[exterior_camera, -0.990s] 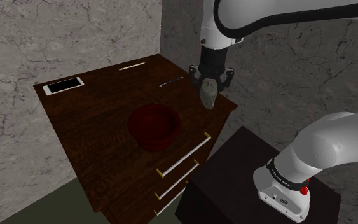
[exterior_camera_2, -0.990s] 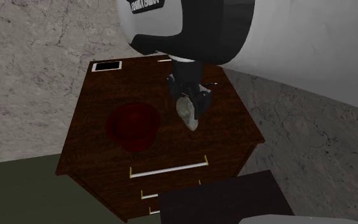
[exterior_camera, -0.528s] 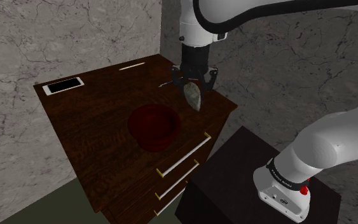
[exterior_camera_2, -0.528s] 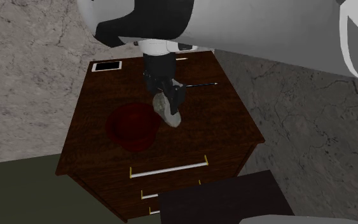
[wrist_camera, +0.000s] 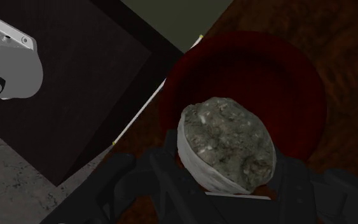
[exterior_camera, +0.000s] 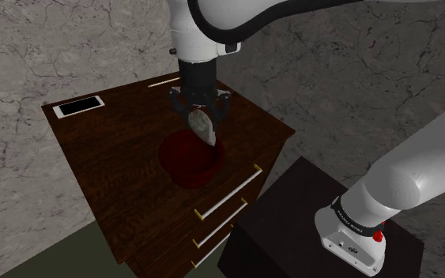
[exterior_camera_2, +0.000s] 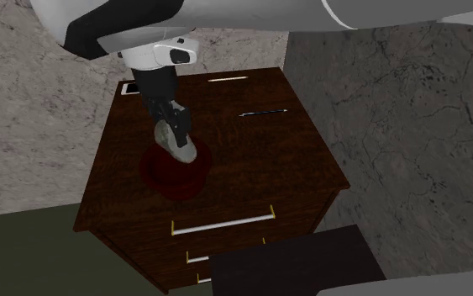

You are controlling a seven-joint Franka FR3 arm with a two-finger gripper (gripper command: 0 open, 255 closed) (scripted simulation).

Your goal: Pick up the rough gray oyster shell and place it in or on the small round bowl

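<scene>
The rough grey oyster shell [exterior_camera: 204,126] [exterior_camera_2: 181,145] [wrist_camera: 227,144] hangs in the air, clasped between the black fingers of my gripper [exterior_camera: 199,115] [exterior_camera_2: 172,130] [wrist_camera: 225,181], which is shut on it. It hangs just above the dark red round bowl [exterior_camera: 187,157] [exterior_camera_2: 174,171] [wrist_camera: 254,70], which stands on the dark wooden dresser [exterior_camera: 118,134] [exterior_camera_2: 268,151]. In the wrist view the shell covers part of the bowl's inside. The shell's lower end is near the bowl's rim on the shoulder view's right side.
A white phone [exterior_camera: 79,107] [exterior_camera_2: 130,87] lies at the dresser's far corner, a pale stick [exterior_camera: 164,81] [exterior_camera_2: 227,79] at the back edge and a thin dark pen [exterior_camera_2: 264,112] further right. Drawer handles [exterior_camera: 227,195] line the front. My black stand [exterior_camera: 315,229] is beside the dresser.
My gripper has carried the shell from the dresser's edge on the shoulder view's right, leftward across the top, to a spot over the bowl. The fingers have stayed shut on it.
</scene>
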